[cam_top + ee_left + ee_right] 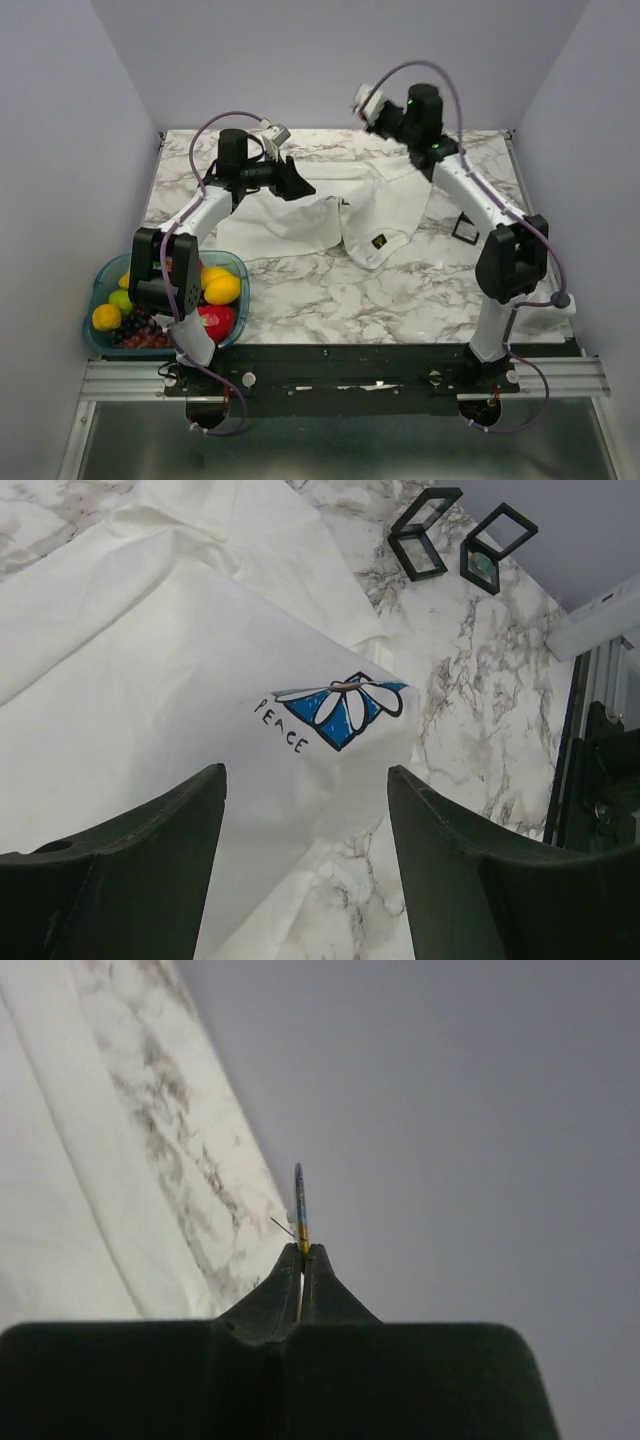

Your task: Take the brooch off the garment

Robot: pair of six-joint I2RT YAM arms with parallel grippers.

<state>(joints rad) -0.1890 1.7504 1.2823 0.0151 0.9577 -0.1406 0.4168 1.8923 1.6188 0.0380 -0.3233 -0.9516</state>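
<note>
Nearest us is our right gripper [303,1253], dark and pinched tight on the brooch [300,1200]. We see the brooch edge on, thin like a coin, blue and yellow. It stands straight up past the tips, with a thin pin poking out. It looks clear of the shirt [150,680], which lies soft, white and wrinkly on the marble table [480,710]. Our left gripper [305,780] hangs over the shirt's blue print [340,710], fingers spread apart, holding nothing.
</note>
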